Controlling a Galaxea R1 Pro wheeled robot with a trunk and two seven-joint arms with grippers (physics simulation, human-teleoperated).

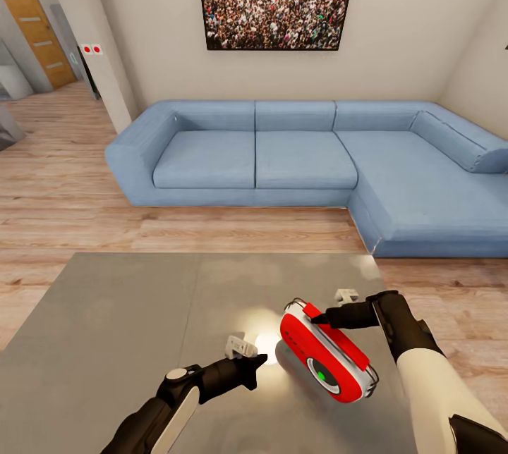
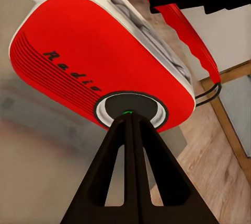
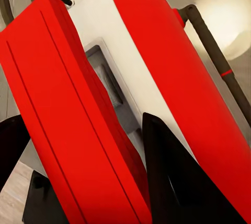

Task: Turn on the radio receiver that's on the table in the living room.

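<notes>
We log the radio receiver [image 1: 327, 360] tilted above the table [image 1: 106, 327] near its right edge, our right gripper [image 1: 319, 315] clamped on its red handle [image 3: 68, 130], our left gripper [image 1: 259, 360] with fingers pressed together just beside it, tips pointing at the dial [image 2: 130, 110].

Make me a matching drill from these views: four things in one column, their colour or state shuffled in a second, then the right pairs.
Things:
1. radio receiver
2. sofa
3. right gripper
4. table

Descriptions:
A. blue, L-shaped
B. glossy grey top
C. red with white trim, tilted off the table
D. fingers astride a red handle

Pairs: 1-C, 2-A, 3-D, 4-B
</notes>
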